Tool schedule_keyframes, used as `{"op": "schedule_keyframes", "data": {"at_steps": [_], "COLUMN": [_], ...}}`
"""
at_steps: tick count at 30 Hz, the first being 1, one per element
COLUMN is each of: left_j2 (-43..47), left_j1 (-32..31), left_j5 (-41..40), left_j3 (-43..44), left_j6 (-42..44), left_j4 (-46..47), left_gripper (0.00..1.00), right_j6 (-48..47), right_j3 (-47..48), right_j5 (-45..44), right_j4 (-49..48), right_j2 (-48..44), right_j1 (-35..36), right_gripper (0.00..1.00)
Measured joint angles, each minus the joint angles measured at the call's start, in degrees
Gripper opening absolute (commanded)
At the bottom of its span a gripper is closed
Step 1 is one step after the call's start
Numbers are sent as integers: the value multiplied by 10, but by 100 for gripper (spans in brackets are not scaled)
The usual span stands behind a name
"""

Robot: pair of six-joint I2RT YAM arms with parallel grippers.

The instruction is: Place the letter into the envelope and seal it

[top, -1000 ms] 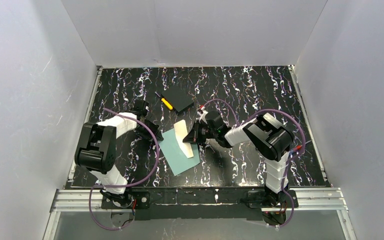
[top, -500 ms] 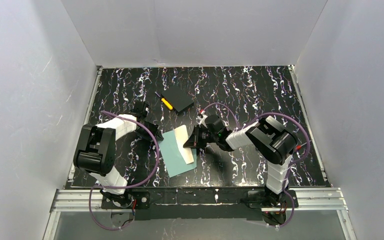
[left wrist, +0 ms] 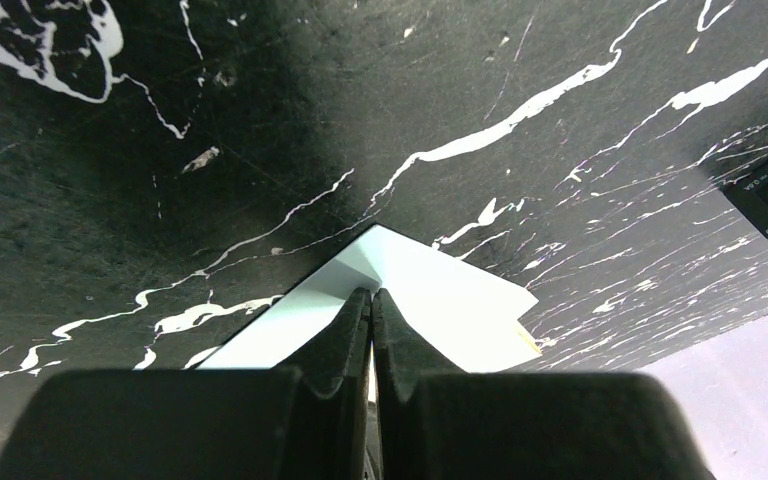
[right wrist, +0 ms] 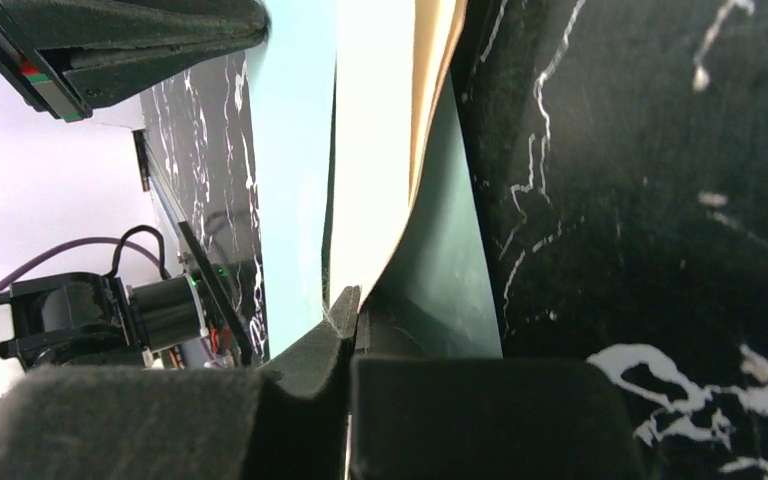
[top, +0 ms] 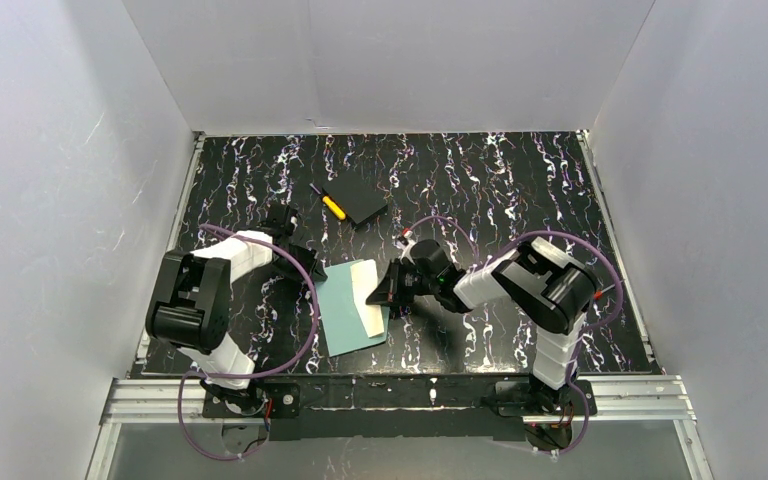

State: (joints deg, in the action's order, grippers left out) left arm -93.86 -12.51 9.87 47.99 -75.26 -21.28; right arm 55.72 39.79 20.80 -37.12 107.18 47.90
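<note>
Table point(top: 520, 180): black, white-veined top, enclosed by plain white walls point(top: 410, 60) on three sides.

Left arm point(top: 210, 290) and right arm point(top: 535, 285): both reach inward toward the middle of the near half of the table.

Envelope point(top: 345, 315): pale teal, lies flat between the two arms, near the front edge, slightly rotated. In the left wrist view its pale corner point(left wrist: 410, 290) points away from the camera.

Letter point(top: 368, 295): cream strip over the right part of the envelope, its right edge lifted off the surface. In the right wrist view the sheet point(right wrist: 380, 150) curves upward, with the teal paper point(right wrist: 290, 150) beside and beneath it.

Black pad point(top: 365, 203): flat square, at the back centre, well apart from the envelope.

Left gripper point(left wrist: 372, 295): at the envelope's far left corner, fingers pressed together and pressing down on the envelope paper.

Right gripper point(right wrist: 352, 300): at the letter's right edge, fingers together, clamped on that edge.

Yellow object point(top: 333, 206): small, just left of the pad; type unclear.
</note>
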Motion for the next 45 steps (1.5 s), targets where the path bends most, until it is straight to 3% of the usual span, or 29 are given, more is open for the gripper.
{"op": "schedule_keyframes", "data": {"at_steps": [15,16,19,24,28,30,31,33,38,40,43,45], "left_j2": [10,13,18,11,31,57,73,102,144,136,104,97], "left_j1": [0,0,0,-5,-6,-6,-6,-5,-5,-5,-3,-3], "left_j5": [2,2,6,12,-11,-27,-35,-46,-31,-6,58,108], "left_j3": [-13,-15,-15,20,43,56,61,62,10,-23,-58,-67], "left_j6": [6,11,38,111,171,202,216,240,289,300,307,304], "left_j4": [21,24,30,23,-31,-73,-91,-118,-141,-139,-127,-104], "left_gripper": [0,4,29,62,79,85,86,87,74,67,64,62], "right_j6": [15,14,8,-10,-33,-43,-48,-55,-80,-92,-116,-134], "right_j3": [9,18,35,53,71,78,82,92,131,147,171,181], "right_j5": [23,25,23,19,6,2,2,3,-16,-29,-55,-68], "right_j4": [0,3,23,48,70,78,82,86,126,159,209,243], "right_j2": [13,18,23,23,22,21,21,19,18,16,14,14], "right_j1": [10,12,16,19,22,24,25,25,22,21,19,16], "right_gripper": [1,3,9,17,27,39,49,58,63,60,41,40]}}
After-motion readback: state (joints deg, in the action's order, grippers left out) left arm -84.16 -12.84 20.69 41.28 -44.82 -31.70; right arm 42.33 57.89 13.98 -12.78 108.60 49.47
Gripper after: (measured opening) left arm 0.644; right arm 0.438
